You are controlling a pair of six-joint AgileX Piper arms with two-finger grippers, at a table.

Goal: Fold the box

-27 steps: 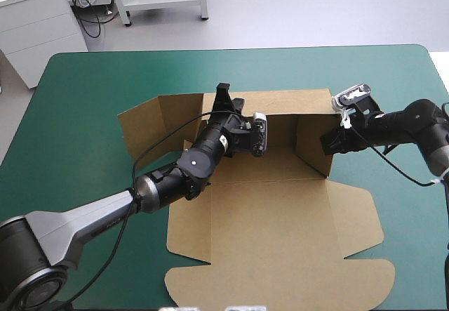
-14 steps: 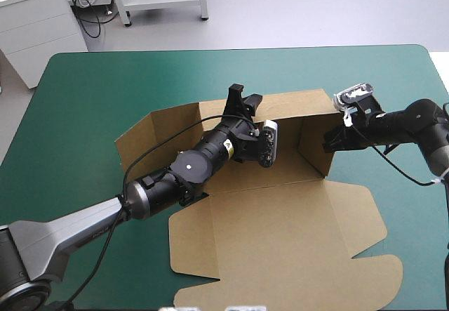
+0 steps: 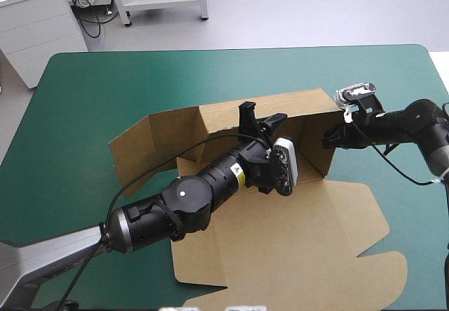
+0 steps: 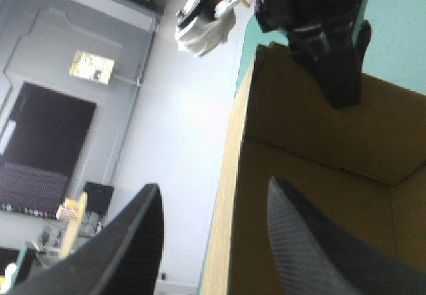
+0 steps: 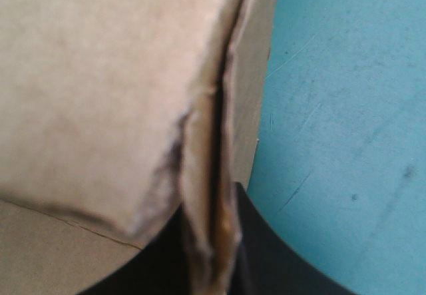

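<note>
The brown box (image 3: 280, 227) lies mid-table with its far wall and right wall raised. My left gripper (image 3: 261, 119) stands open above the far wall, clear of its top edge. In the left wrist view that gripper's two black fingers are apart from the board. My right gripper (image 3: 328, 141) is shut on the right wall at its far corner. The right wrist view shows this gripper (image 5: 214, 268) pinching a doubled edge of board (image 5: 100, 95). The same gripper (image 4: 333, 48) also shows in the left wrist view, at the wall's end.
The box's left flap (image 3: 144, 144) stands splayed outward. The flat lid panel (image 3: 365, 276) reaches toward the table's near edge. The teal-green cover (image 3: 84, 100) lies bare to the left of the box, beyond it and to its right.
My left gripper opened, rose and moved right. My right gripper shut on the right wall. The box shifted slightly right and turned.
</note>
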